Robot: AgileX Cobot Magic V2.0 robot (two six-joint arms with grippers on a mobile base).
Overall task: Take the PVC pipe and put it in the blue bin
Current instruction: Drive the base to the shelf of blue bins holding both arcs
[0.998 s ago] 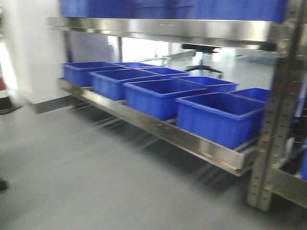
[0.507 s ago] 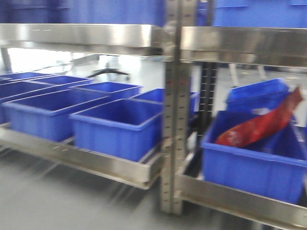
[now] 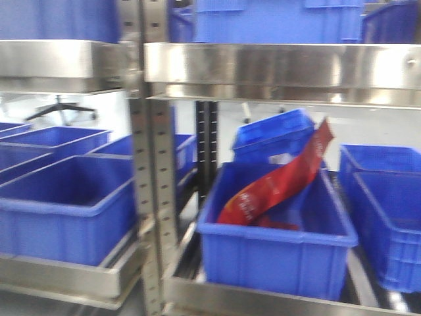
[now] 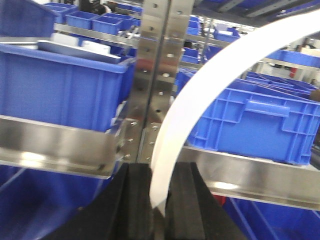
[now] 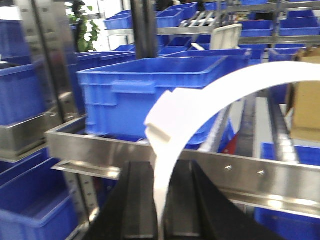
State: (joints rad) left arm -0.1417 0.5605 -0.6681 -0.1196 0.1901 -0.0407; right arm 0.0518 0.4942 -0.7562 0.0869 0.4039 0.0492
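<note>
The PVC pipe shows as a white, flat-looking curved strip. In the left wrist view it [image 4: 200, 95] rises from between the black fingers and arcs up to the right. My left gripper [image 4: 161, 172] is shut on its lower end. In the right wrist view the same white strip [image 5: 210, 95] arcs up to the right, with a step-like joint near the jaws. My right gripper [image 5: 161, 170] is shut on it. A blue bin [image 3: 270, 257] stands on the lower shelf straight ahead, with a red bag [image 3: 276, 184] leaning in it. Neither gripper shows in the front view.
A steel rack upright [image 3: 148, 164] stands left of centre, with a steel shelf beam [image 3: 276, 66] overhead. More blue bins sit at left [image 3: 66, 217], at right [image 3: 388, 217] and behind [image 3: 270, 135]. Steel shelf rails and blue crates [image 4: 250, 120] [image 5: 145, 90] fill both wrist views.
The front view has swept right along the rack. The upright has moved left in the picture, and the bin with the red bag has come to the centre.
</note>
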